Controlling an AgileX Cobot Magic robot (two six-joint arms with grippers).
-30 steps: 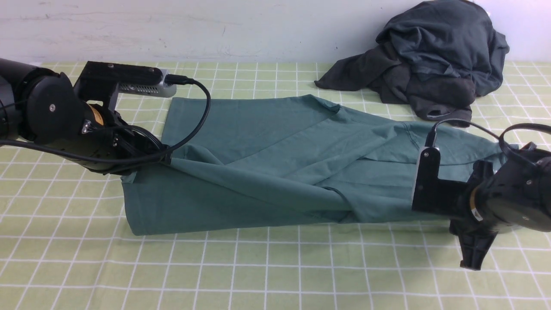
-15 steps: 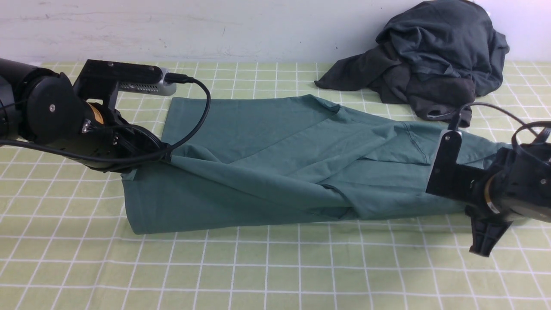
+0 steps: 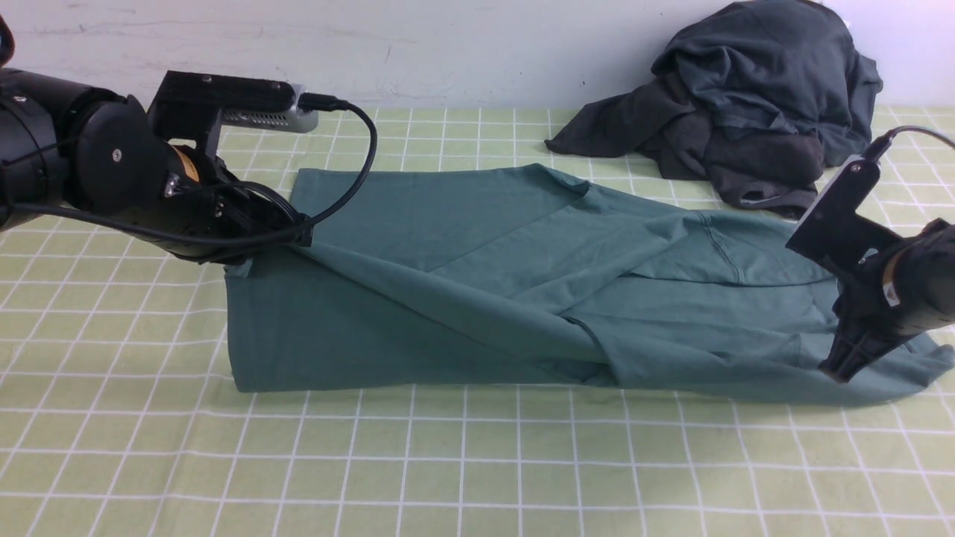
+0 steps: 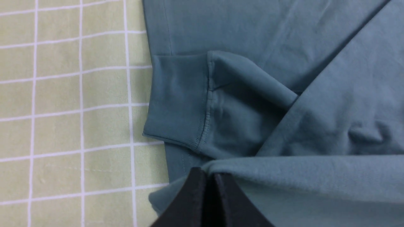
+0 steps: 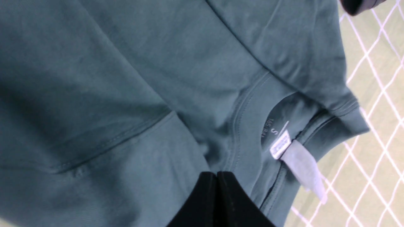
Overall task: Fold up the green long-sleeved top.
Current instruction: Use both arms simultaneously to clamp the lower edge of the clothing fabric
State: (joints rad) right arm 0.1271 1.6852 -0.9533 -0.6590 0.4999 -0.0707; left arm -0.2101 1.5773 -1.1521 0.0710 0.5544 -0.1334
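- Lying stretched out on the checked cloth (image 3: 448,462), the top (image 3: 477,298) sits just in front of the grey heap (image 3: 746,97).
- Far from the heap, the left gripper (image 3: 302,237) pinches the top's raised fold.
- Nearer the heap, the right gripper (image 3: 841,367) is shut but empty above the top beside its neckline (image 5: 246,126).

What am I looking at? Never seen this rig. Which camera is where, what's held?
A two-armed robot; its arms end in the left pincer and right pincer. The wide picture looks forward from between the arms; the two close-ups come from wrist cameras. On the checked cloth lies a green long-sleeved top, with a dark clothing heap beyond it. The left pincer is shut on a fold near a cuff; the right pincer is shut but empty above the top near its neck label.
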